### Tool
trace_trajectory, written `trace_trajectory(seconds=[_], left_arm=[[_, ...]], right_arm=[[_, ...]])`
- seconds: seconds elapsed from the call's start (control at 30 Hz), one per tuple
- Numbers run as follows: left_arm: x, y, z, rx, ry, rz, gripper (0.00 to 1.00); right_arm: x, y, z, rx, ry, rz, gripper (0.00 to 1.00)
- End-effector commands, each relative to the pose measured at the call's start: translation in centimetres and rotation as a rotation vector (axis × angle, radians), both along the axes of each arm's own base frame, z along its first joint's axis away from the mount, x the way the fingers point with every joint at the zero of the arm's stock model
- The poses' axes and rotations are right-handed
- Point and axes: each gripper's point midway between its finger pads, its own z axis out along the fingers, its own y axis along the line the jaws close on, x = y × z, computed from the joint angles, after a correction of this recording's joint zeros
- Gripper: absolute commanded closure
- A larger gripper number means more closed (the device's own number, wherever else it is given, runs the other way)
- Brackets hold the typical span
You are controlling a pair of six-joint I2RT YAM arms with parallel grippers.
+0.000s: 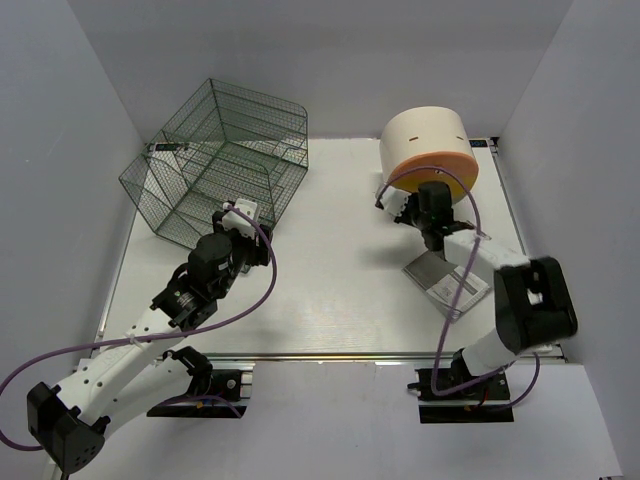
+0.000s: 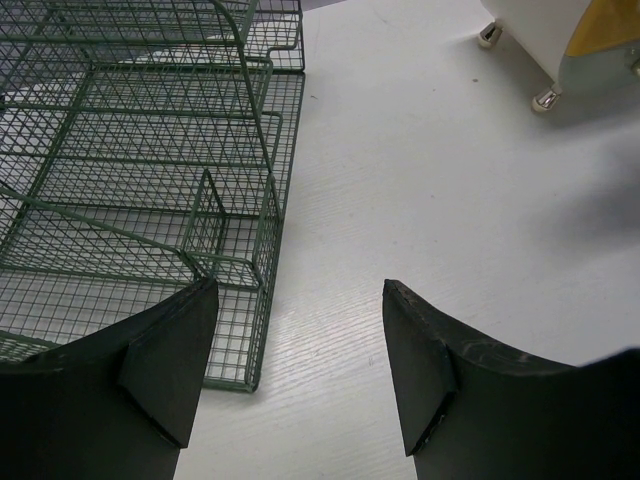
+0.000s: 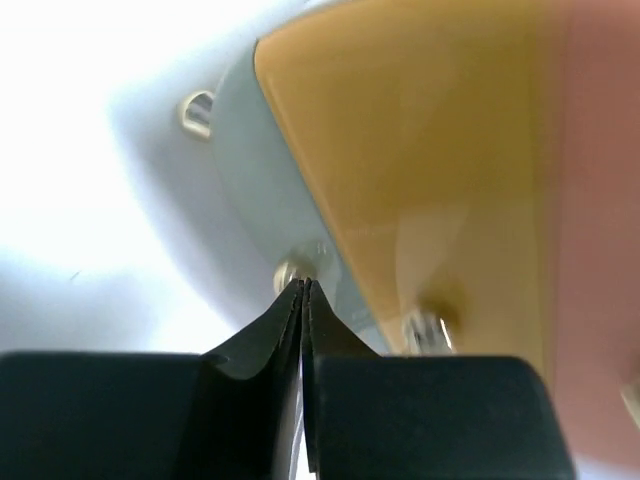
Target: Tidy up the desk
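wire cage (image 1: 215, 160): far-left part of the tabletop. It's dark green mesh with several tiers, and in the left wrist view (image 2: 120, 150) one corner of its lowest tray sits right on the white surface.

left gripper (image 1: 241, 213): just beside the cage's near-right corner and pointing toward it. The wrist camera shows its fingers spread wide (image 2: 300, 288) with the cage's bottom corner and bare tabletop between them. One finger (image 2: 165, 370) overlaps the mesh edge in that view, but I honestly can't tell if it's touching.

purple cable (image 1: 262, 290): loops off the left arm and down toward its base.

the desk (image 1: 340, 280): big white rectangle that everything sits on, filling the middle of the overhead shot between grey walls. A plain, smooth surface shows up close (image 2: 420, 180).

metal rail (image 1: 330, 357): runs along the desk's near edge, just ahead of the arm bases.

drawer box (image 1: 425, 140): far-right area, rounded cream shell with an orange face turned toward the arms. Small shiny feet (image 2: 545, 100) show at its lower edge.

right gripper (image 1: 432, 196): right up against the orange face. The wrist view has the fingers pressed together (image 3: 303, 292) with only a thin seam between them. Their tips reach a little metal stud (image 3: 290, 270) on the box (image 3: 420, 150), but whether they're pinching it or just next to it, no idea.

grey pad (image 1: 445, 282): flat on the desk under the right forearm, well clear of the box.
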Motion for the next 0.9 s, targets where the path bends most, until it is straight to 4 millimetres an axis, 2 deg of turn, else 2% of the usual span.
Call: trace_trajectory(seconds=[0.0, 0.03, 0.07, 0.13, 0.17, 0.2, 0.23, 0.27, 0.3, 0.33, 0.37, 0.4, 0.47, 0.5, 0.67, 0.8, 0.87], left_arm=[[-0.1, 0.1, 0.8, -0.016, -0.027, 0.001, 0.24], [-0.1, -0.1, 0.9, -0.019, -0.029, -0.008, 0.24], [-0.2, -0.1, 0.9, -0.021, -0.029, -0.013, 0.24], [-0.2, -0.3, 0.9, -0.023, -0.028, -0.02, 0.25], [-0.3, -0.4, 0.9, -0.023, -0.027, -0.029, 0.26], [-0.3, -0.5, 0.9, -0.025, -0.026, -0.033, 0.27], [-0.3, -0.6, 1.0, -0.027, -0.027, -0.036, 0.28], [-0.4, -0.7, 1.0, -0.026, -0.025, -0.044, 0.29], [-0.4, -0.6, 1.1, -0.029, -0.027, -0.042, 0.29], [-0.4, -0.6, 1.1, -0.031, -0.029, -0.045, 0.31], [-0.5, -0.7, 1.2, -0.035, -0.032, -0.051, 0.31], [-0.6, -0.7, 1.4, -0.038, -0.036, -0.054, 0.32], [-0.7, -0.9, 1.6, -0.045, -0.04, -0.063, 0.32], [-0.7, -0.9, 1.6, -0.045, -0.042, -0.067, 0.32], [-0.9, -1.2, 1.9, -0.059, -0.047, -0.084, 0.31], [-1.1, -1.5, 2.0, -0.059, -0.046, -0.101, 0.3], [-1.2, -1.5, 2.1, -0.061, -0.048, -0.103, 0.3]], right_arm=[[-2.6, 0.9, 4.9, 0.18, -0.087, 0.02, 0.95], [-3.2, 0.7, 6.0, 0.224, -0.11, 0.004, 0.96], [-4.1, 0.4, 8.2, 0.335, -0.156, -0.046, 0.96], [-5.3, -1.0, 8.7, 0.453, -0.183, -0.155, 0.88], [-6.1, -1.8, 9.7, 0.601, -0.195, -0.253, 0.87], [-6.3, -2.9, 10.1, 0.656, -0.196, -0.332, 0.87], [-6.7, -3.2, 9.9, 0.686, -0.156, -0.371, 0.86], [-7.6, -4.8, 7.9, 0.683, -0.055, -0.467, 0.82], [-8.5, -5.1, 6.7, 0.729, 0.026, -0.547, 0.72], [-8.6, -5.0, 7.2, 0.758, 0.062, -0.561, 0.64], [-9.8, -6.9, 5.6, 0.758, 0.129, -0.65, 0.53], [-10.2, -6.8, 5.3, 0.803, 0.175, -0.662, 0.34], [-11.2, -8.3, 4.4, 0.838, 0.219, -0.722, 0.12], [-12.1, -9.0, 3.7, 0.852, 0.268, -0.758, 0.11], [-13.5, -12.4, 2.5, 0.92, 0.337, -0.926, 0.11], [-15.1, -16.0, 0.5, 0.917, 0.372, -1.135, 0.11], [-15.5, -16.3, -0.7, 0.93, 0.389, -1.165, 0.12]])
